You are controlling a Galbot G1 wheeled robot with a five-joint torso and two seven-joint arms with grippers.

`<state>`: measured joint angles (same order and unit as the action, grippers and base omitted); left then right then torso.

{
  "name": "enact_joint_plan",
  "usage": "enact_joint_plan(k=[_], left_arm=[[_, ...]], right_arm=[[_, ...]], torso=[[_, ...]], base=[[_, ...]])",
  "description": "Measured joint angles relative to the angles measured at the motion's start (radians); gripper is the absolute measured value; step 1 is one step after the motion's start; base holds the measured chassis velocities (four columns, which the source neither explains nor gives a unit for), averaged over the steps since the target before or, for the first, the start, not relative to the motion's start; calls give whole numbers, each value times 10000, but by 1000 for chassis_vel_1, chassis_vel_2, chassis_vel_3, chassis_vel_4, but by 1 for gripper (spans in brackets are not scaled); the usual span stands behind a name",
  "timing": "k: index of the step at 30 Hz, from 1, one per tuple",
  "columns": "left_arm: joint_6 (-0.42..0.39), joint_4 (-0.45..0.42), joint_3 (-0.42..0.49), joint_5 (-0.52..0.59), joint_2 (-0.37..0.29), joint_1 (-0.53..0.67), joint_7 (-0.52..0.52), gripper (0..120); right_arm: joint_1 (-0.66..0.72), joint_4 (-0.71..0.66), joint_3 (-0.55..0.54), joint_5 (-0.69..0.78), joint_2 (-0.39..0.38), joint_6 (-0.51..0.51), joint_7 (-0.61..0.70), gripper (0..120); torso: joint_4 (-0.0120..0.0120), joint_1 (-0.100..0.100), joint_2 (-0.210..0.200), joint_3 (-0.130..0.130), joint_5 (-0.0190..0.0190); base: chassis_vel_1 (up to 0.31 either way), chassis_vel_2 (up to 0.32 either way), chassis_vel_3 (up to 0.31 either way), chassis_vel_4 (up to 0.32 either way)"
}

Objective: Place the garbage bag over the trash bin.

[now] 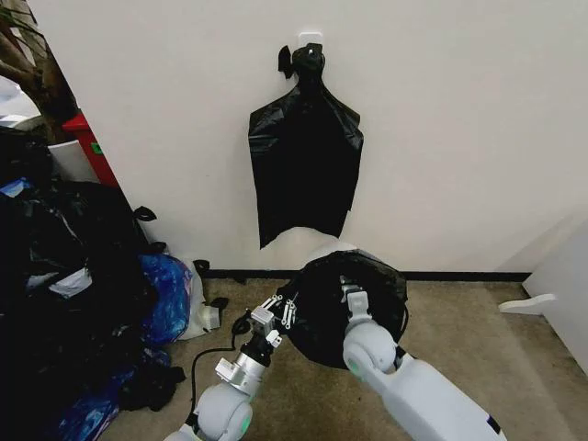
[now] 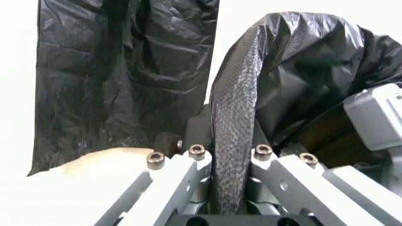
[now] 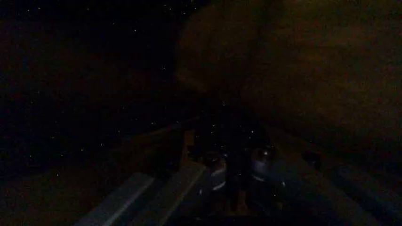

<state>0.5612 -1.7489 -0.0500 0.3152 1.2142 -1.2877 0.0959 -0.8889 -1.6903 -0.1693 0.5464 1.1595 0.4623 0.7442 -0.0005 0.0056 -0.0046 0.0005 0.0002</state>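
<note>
Now the garbage bag sits over the mouth of the trash bin, near the wall and just below the flat black bags that hang from a wall hook. From the bin itself I see only a small piece of the cream-white rim at the far side, above the black plastic; the rest is covered by the bag, which is stretched wide and dark like a dome.

The left gripper is at the left edge of the bag. In the left wrist view its two fingers are closed tight on a twisted fold of the bag, and the plastic runs up from between them to the big crinkled part over the bin. So the left gripper is grasping the bag.

The right gripper reaches in over the top of the bag, its wrist is down inside the black opening. The right wrist view is very dark, and I can see two pale fingers close together, but I cannot tell if they hold something or not.

On the left side of the room there is a large heap of stuffed black bags with some blue plastic beside it, well apart from the bin. The floor around the bin is brown carpet.
</note>
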Motion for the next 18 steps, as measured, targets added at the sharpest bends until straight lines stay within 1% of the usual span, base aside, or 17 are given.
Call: enact_joint_plan(k=[4, 7, 8, 10, 12, 15, 17, 18], left_arm=[[0, -20, -23, -6, -26, -35, 8, 4], [1, -51, -57, -22, -40, -81, 14, 4], [2, -53, -58, -22, -41, -84, 15, 4], [5, -64, -80, -29, -65, -99, 20, 4], [5, -64, -88, -33, -83, -101, 20, 4], [7, -64, -90, -44, -101, -104, 20, 4], [7, -64, -91, -54, -98, -107, 14, 4], [7, -64, -91, -54, -98, -107, 14, 4]], right_arm=[[-7, 118, -35, -277, 48, -43, 29, 0], [-242, -36, -134, -499, 57, -661, -258, 0], [-276, -99, -151, -523, 48, -718, -304, 0], [-486, -563, -319, -543, -74, -968, -640, 0], [-533, -748, -397, -459, -129, -1015, -757, 0], [-510, -1047, -572, 34, -200, -951, -892, 0], [-331, -1049, -622, 741, -172, -436, -659, 0], [-331, -1049, -622, 741, -172, -436, -659, 0]], torso=[[-1, 0, 0, -1, 0], [0, 0, 0, -1, 1], [-1, 0, 0, -1, 0], [-2, 0, 0, -1, 0], [-2, 0, 0, -1, 0], [-1, -1, 0, -2, 0], [-1, -2, 0, -1, 0], [-1, -2, 0, -1, 0]], base=[[0, 0, 0, 0], [0, 0, 0, 0], [0, 0, 0, 0], [0, 0, 0, 0], [0, 0, 0, 0], [0, 0, 0, 0], [0, 0, 0, 0], [0, 0, 0, 0]])
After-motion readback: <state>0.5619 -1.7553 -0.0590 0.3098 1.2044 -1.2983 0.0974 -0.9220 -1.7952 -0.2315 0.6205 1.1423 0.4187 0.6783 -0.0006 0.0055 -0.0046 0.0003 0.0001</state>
